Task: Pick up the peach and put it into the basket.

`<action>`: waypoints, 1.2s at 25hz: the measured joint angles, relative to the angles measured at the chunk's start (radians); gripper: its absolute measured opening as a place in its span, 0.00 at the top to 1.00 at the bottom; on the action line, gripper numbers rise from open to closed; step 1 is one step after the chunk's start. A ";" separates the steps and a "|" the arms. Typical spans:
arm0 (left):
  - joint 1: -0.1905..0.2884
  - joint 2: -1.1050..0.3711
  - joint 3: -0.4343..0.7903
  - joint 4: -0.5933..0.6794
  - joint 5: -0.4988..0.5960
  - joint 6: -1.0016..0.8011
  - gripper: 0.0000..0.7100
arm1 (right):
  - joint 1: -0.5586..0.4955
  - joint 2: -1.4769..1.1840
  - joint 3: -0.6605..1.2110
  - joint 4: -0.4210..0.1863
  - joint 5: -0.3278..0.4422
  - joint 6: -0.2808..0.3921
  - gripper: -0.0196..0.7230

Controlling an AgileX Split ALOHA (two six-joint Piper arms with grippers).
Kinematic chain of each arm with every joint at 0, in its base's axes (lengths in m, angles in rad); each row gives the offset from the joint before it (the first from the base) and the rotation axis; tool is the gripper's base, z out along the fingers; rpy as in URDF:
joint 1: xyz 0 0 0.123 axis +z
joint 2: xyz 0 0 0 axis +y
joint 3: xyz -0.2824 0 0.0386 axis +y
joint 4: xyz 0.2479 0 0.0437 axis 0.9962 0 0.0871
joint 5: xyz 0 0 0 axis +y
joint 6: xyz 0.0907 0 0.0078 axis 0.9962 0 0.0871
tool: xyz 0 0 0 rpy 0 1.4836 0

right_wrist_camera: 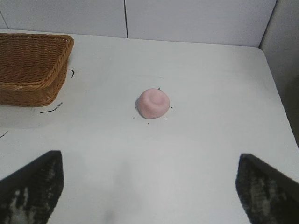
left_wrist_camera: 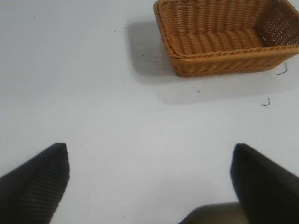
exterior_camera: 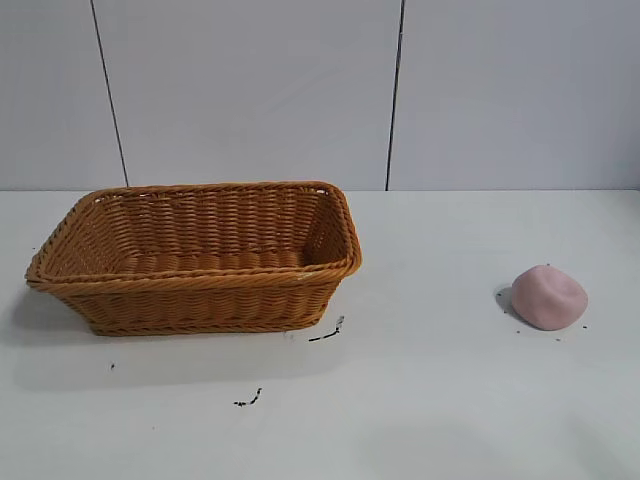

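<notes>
The peach (exterior_camera: 549, 297), a pale pink rounded lump with a soft dent on top, lies alone on the white table at the right of the exterior view. In the right wrist view the peach (right_wrist_camera: 153, 103) sits well ahead of my right gripper (right_wrist_camera: 150, 161), which stands open with nothing between its fingers. The orange-brown wicker basket (exterior_camera: 200, 298) stands at the left, with nothing inside it that I can see. My left gripper (left_wrist_camera: 150, 151) is open over bare table, some way from the basket (left_wrist_camera: 224, 60). Neither arm shows in the exterior view.
Small dark scribble marks (exterior_camera: 327, 333) lie on the table in front of the basket. Behind the table rises a pale panelled wall (exterior_camera: 300, 90). In the right wrist view the table's side edge (right_wrist_camera: 280, 93) runs past the peach.
</notes>
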State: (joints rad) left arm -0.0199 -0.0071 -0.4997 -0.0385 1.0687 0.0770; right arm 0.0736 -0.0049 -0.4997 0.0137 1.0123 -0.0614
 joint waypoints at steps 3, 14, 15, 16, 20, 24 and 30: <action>0.000 0.000 0.000 0.000 0.000 0.000 0.03 | 0.000 0.000 0.000 0.000 0.000 0.000 0.05; 0.000 0.000 0.000 0.000 0.000 0.000 0.03 | 0.000 0.195 -0.019 0.005 -0.001 0.011 0.05; 0.000 0.000 0.000 0.000 0.000 0.000 0.03 | 0.000 0.261 -0.033 0.005 -0.003 0.012 0.05; 0.000 0.000 0.000 0.000 0.000 0.000 0.03 | 0.000 0.333 -0.047 0.004 -0.009 0.016 0.05; 0.000 0.000 0.000 0.000 0.000 0.000 0.03 | 0.000 0.624 -0.131 0.003 -0.041 0.019 0.05; 0.000 0.000 0.000 0.000 0.000 0.000 0.03 | 0.000 0.936 -0.241 0.003 -0.073 0.020 0.05; 0.000 0.000 0.000 0.000 0.000 0.000 0.03 | 0.000 1.362 -0.453 0.003 -0.083 0.021 0.05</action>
State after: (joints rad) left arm -0.0199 -0.0071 -0.4997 -0.0385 1.0687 0.0770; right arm 0.0736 1.3568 -0.9530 0.0170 0.9297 -0.0409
